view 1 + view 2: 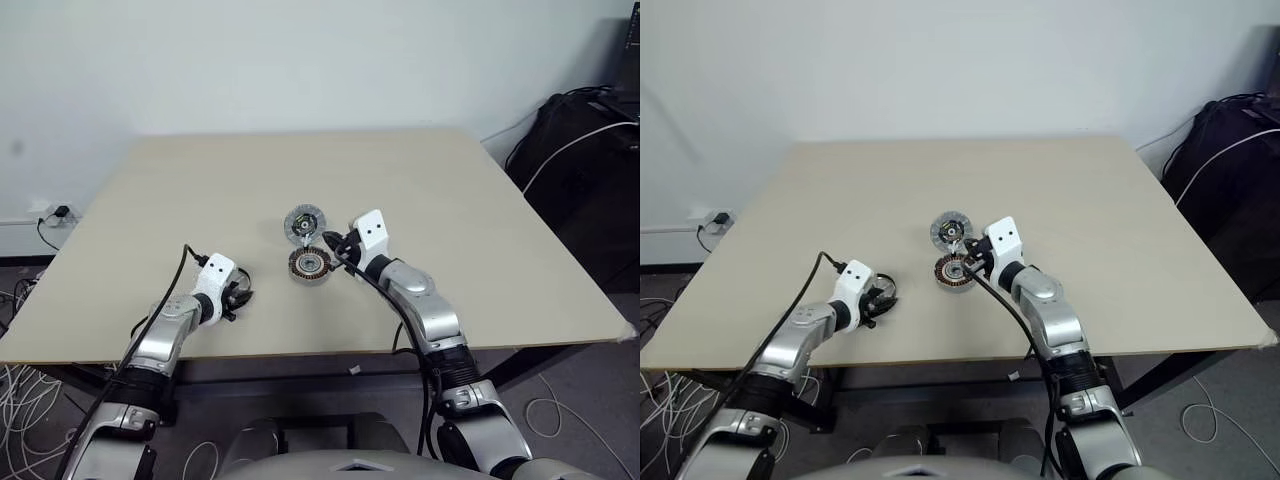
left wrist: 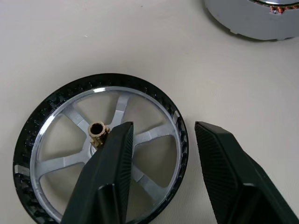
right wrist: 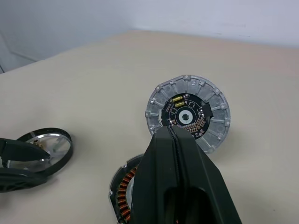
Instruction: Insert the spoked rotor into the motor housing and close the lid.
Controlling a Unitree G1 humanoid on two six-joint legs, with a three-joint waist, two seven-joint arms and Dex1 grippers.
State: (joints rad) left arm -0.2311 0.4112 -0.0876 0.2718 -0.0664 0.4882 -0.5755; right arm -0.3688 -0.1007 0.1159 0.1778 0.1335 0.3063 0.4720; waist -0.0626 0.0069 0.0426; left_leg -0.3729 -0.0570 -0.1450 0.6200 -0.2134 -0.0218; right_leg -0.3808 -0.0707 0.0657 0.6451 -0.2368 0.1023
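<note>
Beige table (image 1: 450, 220) carries all three parts in front of you. Your spoked rotor (image 2: 100, 149) lies flat near the table's front edge on your left, its dark toothed rim ringing silver spokes and a small brass hub. Your left gripper (image 2: 161, 140) is down at it with its fingers apart, straddling the rim: one finger sits inside the ring over the spokes just beside the hub, the other outside the rim over bare table. You cannot tell from these views whether either finger touches the rotor.

Toward the middle of the table you see the motor housing (image 1: 309, 264), flat, its copper-brown windings circling a pale centre. Just behind it, nearly touching, lies the lid (image 3: 188, 112), a ribbed silver-grey disc with a dark circuit centre facing up.

Your right gripper (image 3: 169, 130) hangs above the housing with its fingers pressed together and nothing between them, its tip over the near edge of the lid as seen from the wrist. The rotor and the housing lie well apart.
</note>
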